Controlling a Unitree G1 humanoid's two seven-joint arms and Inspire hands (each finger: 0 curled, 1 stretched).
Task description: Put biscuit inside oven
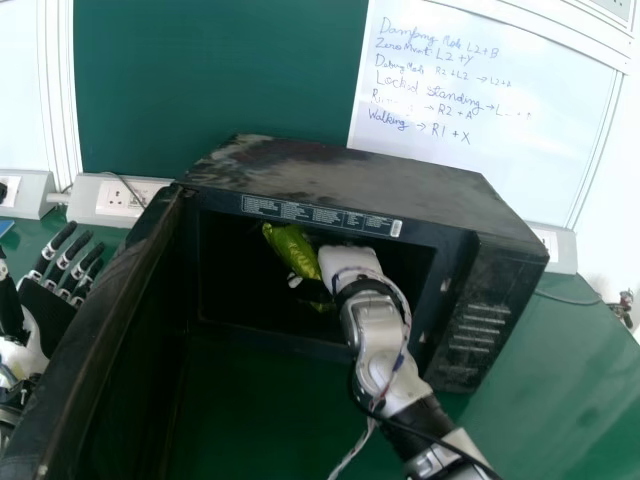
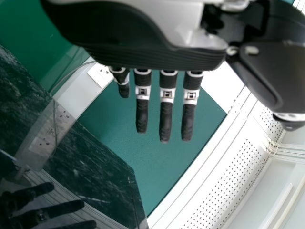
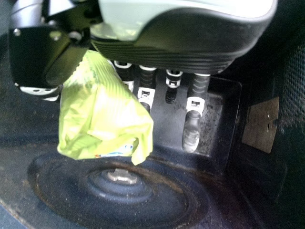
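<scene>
In the head view my right hand [image 1: 348, 264] is inside the black oven [image 1: 340, 185], its door hanging open. Beside its palm shows the green biscuit packet [image 1: 291, 246]. From the right wrist view, the packet [image 3: 102, 114] is pinched between thumb and fingers of the right hand [image 3: 186, 40], above the oven floor [image 3: 62, 183]; part of the fingers is hidden behind it. My left hand [image 1: 32, 345] stands idle at the far left, outside the open door; in the left wrist view the left hand [image 2: 143, 36] has straight fingers.
The oven's open door [image 1: 100, 330] stands between the left hand and the cavity. Socket boxes [image 1: 95, 200] line the wall behind the green table [image 1: 570, 370]. Inside the oven, a raised hub [image 3: 121, 177] sits in the middle of the floor.
</scene>
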